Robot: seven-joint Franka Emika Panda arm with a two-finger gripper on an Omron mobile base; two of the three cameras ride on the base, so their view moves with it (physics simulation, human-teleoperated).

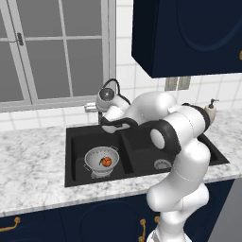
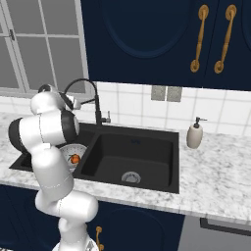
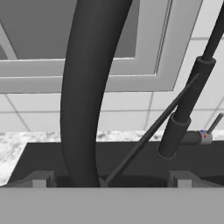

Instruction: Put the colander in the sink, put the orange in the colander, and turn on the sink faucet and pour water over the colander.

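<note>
The silvery colander (image 1: 96,157) sits in the left basin of the black sink (image 1: 142,142), with the orange (image 1: 107,161) inside it. They also show past my arm as the colander (image 2: 77,149) and the orange (image 2: 74,158). The black gooseneck faucet (image 1: 113,83) arches behind the divider. My gripper (image 1: 92,108) is up at the faucet's arch, facing the window. In the hand view the gripper (image 3: 111,180) is open, and the faucet's thick neck (image 3: 87,87) runs up between the fingertips (image 3: 41,179), nearer the left one. The faucet's base column (image 3: 183,113) and small lever (image 3: 214,122) stand off to the right.
A beige soap dispenser (image 2: 194,135) stands on the marble counter (image 1: 33,165) right of the sink. The window (image 1: 56,47) is behind the faucet. Dark blue upper cabinets (image 1: 189,33) hang above the right side. The right basin has a metal drain (image 2: 130,177).
</note>
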